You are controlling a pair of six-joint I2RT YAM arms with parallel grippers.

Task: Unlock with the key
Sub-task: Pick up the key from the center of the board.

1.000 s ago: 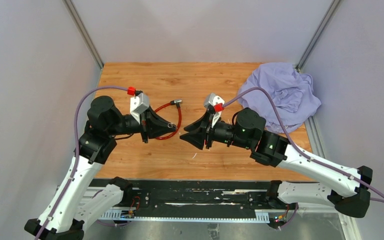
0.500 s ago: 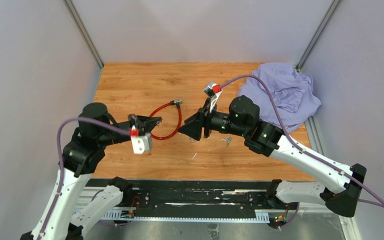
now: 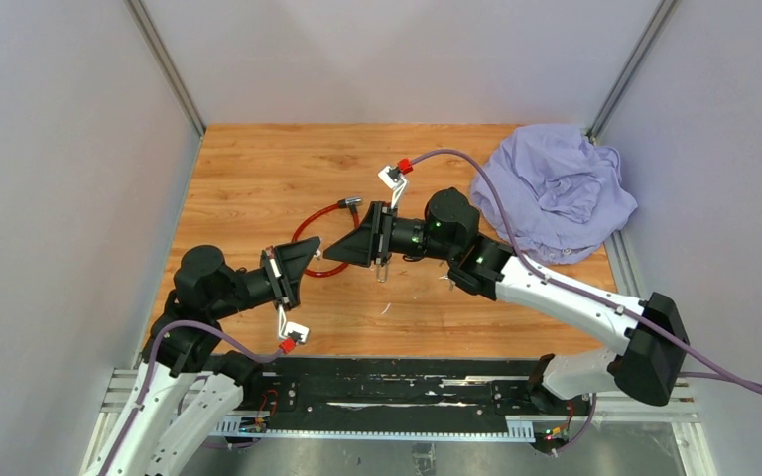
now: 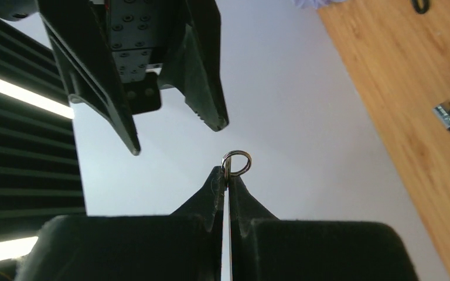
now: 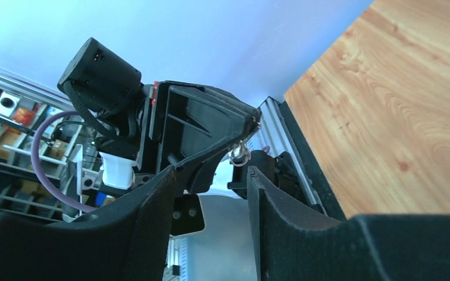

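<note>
Our left gripper point(image 4: 227, 175) has rolled over and drawn back, still high, jaws together on the key, with only its ring point(image 4: 237, 153) showing past the tips. The red cable lock point(image 3: 319, 210) lies on the worktop point(image 3: 258, 169) just beyond. Our right gripper point(image 4: 179, 139) has swung in opposite, jaws apart, so we judge a handover is next.

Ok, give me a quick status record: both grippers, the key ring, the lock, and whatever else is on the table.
left gripper: shut on the key ring; only the ring shows past its tips, key blade hidden
right gripper: open, holding nothing, facing the left gripper, ring just short of its gap
cable lock: red loop lying on the table, untouched
cloth: purple, bunched at the far right corner
</note>
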